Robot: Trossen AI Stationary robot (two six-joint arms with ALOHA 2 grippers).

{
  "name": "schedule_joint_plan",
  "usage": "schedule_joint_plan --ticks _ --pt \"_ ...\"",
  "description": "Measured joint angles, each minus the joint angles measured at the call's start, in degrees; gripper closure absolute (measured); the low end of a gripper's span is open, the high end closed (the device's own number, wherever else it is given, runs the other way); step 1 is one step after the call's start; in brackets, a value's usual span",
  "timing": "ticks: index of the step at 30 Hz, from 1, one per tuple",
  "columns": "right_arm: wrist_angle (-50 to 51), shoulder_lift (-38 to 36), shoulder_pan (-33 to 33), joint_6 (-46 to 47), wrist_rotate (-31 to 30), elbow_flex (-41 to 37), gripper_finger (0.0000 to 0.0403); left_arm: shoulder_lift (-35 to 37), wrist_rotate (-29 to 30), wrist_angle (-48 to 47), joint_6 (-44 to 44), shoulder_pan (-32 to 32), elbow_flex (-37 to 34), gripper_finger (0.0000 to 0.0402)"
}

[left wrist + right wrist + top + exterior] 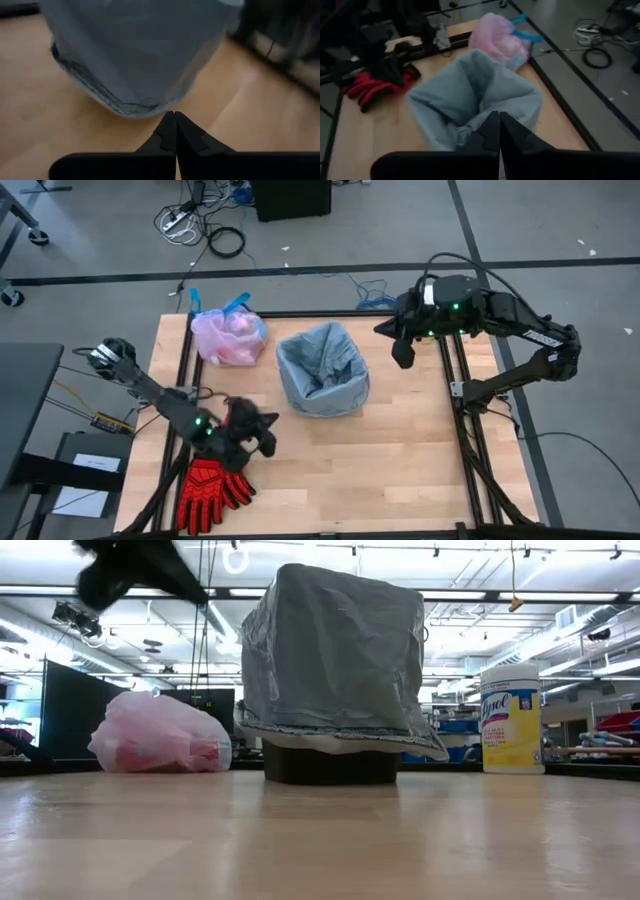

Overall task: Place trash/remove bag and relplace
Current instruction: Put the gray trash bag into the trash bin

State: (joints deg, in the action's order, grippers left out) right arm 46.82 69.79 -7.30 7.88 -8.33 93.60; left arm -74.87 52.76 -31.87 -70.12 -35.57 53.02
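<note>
Spreading across most of the overhead picture is a light wooden table (400, 470) with a dark frame around it. Near its middle stands a small bin lined with an opaque grey-blue liner (322, 370); the plastic is draped over the rim and hangs down the outside, and from table height it covers all but the dark base of the bin. Beside it, toward the table's far left corner, lies the tied pink bag (229, 338), translucent, bulging with trash, its blue drawstring ties sticking up; it rests on the wood, apart from the bin. A pair of red gloves (210, 490) lies at the near left edge. A yellow tub with a white lid (511, 718) stands at the table's far side in the level view. The left gripper (258, 435) hangs well above the table just beside the gloves and near the bin, its fingers pressed together and holding nothing. The right gripper (402, 352) hangs above the table's right side, clear of the bin, fingers likewise together and empty.
</note>
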Motion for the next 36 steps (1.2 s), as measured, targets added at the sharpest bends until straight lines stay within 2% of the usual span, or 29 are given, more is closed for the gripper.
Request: schedule_joint_plan --ticks 2,4,6,9,12,16,22,26,30,36 --pt "0.0 -0.5 -0.2 -0.1 -0.8 0.0 0.0403 -0.1 7.8 11.0 -4.7 -1.4 -6.1 0.0401" --pt "-0.2 -0.7 -0.4 -0.4 -1.1 0.0 0.0403 0.1 13.8 22.2 -5.3 -1.1 -11.4 0.0401" --pt "-0.1 -0.7 -0.4 -0.4 -0.9 0.0 0.0403 -0.5 19.1 29.3 -5.4 0.5 -16.2 0.0401" --pt "-0.4 -0.4 -0.8 -0.5 -1.0 0.0 0.0403 -0.6 27.0 35.0 -7.0 3.7 -21.3 0.0401" --pt "-0.7 -0.2 -0.8 -0.5 -1.1 0.0 0.0403 -0.6 29.9 36.1 -11.8 8.1 -25.7 0.0401" --pt "-0.6 -0.4 -0.8 -0.5 -1.0 0.0 0.0403 -0.6 24.5 44.4 -11.0 12.1 -29.1 0.0401" --pt "0.2 -0.9 -0.8 0.0 -1.4 0.0 0.0403 -0.6 12.0 54.7 5.9 15.0 -30.0 0.0399" --pt "0.0 -0.9 -1.1 -0.3 -1.5 0.0 0.0403 -0.6 4.9 58.3 11.6 18.4 -30.1 0.0399" --pt "-0.2 -0.8 -1.9 -0.9 -1.5 0.0 0.0403 -0.6 -1.4 58.6 7.1 23.4 -30.1 0.0399" --pt "0.1 -0.8 -2.6 -1.0 -0.9 0.0 0.0403 -0.6 -5.9 56.9 6.6 31.2 -30.1 0.0399"
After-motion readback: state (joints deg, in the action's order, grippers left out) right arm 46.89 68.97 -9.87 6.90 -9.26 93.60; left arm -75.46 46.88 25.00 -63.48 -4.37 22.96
